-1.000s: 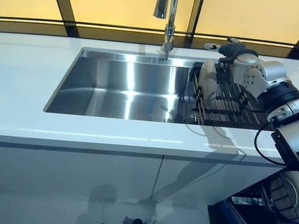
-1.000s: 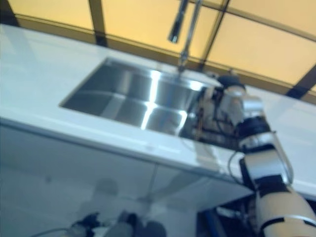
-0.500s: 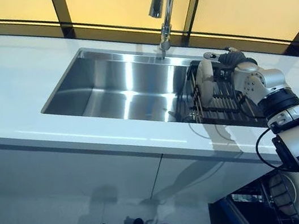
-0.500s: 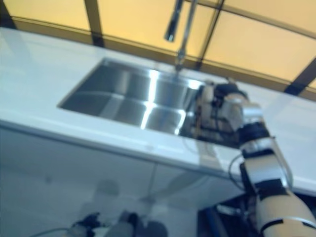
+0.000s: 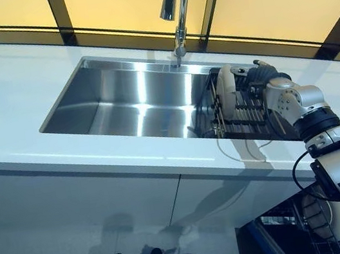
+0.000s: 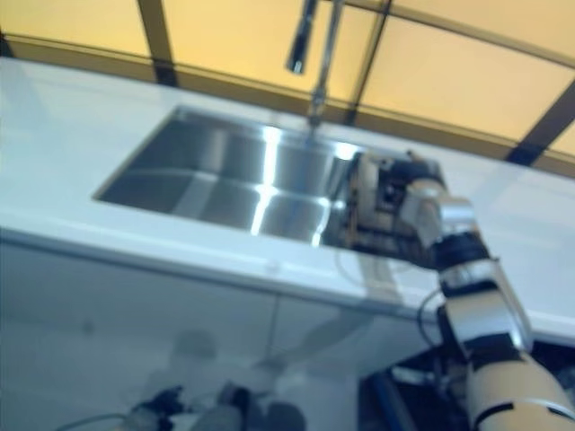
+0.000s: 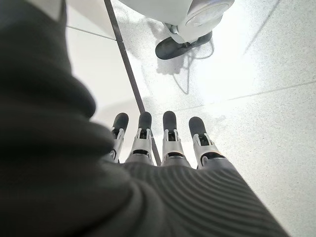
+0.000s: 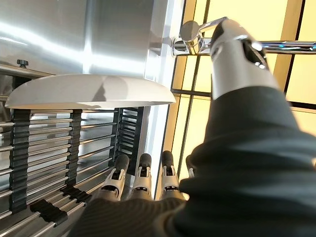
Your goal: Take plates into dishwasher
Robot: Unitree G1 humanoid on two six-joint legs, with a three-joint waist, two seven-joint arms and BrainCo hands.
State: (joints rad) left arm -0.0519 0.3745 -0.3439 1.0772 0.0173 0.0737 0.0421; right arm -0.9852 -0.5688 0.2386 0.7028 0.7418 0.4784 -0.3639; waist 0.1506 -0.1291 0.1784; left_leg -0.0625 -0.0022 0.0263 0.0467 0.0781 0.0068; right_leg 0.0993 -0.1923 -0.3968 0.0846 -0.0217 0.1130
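a long white countertop (image 5: 18, 119) runs across the scene, with a rectangular stainless steel sink (image 5: 133, 100) sunk into it and a tall chrome tap (image 5: 175, 9) rising from the far edge, its spout hanging over the basin. behind the tap stand amber window panels in dark frames (image 5: 130, 3).

at the right end of the sink a black wire dish rack (image 5: 247, 117) sits across the basin. one round white plate (image 8: 91, 91) stands upright on edge in the rack's leftmost slots; the other slots showing in the right wrist view hold nothing.

the right hand (image 5: 254, 77) is over the rack, just right of the plate. its fingers (image 8: 143, 173) lie straight and side by side, the thumb raised apart from them — nothing is clamped, and the plate is not in its grasp.

below the counter at the lower right an open dishwasher rack of dark wire (image 5: 318, 232) shows, with a pale round plate (image 5: 332, 217) standing in it, partly hidden by the right arm.

the left hand (image 7: 163, 143) hangs low over a speckled grey floor (image 7: 256, 98), fingers straight and slightly spread, holding nothing.
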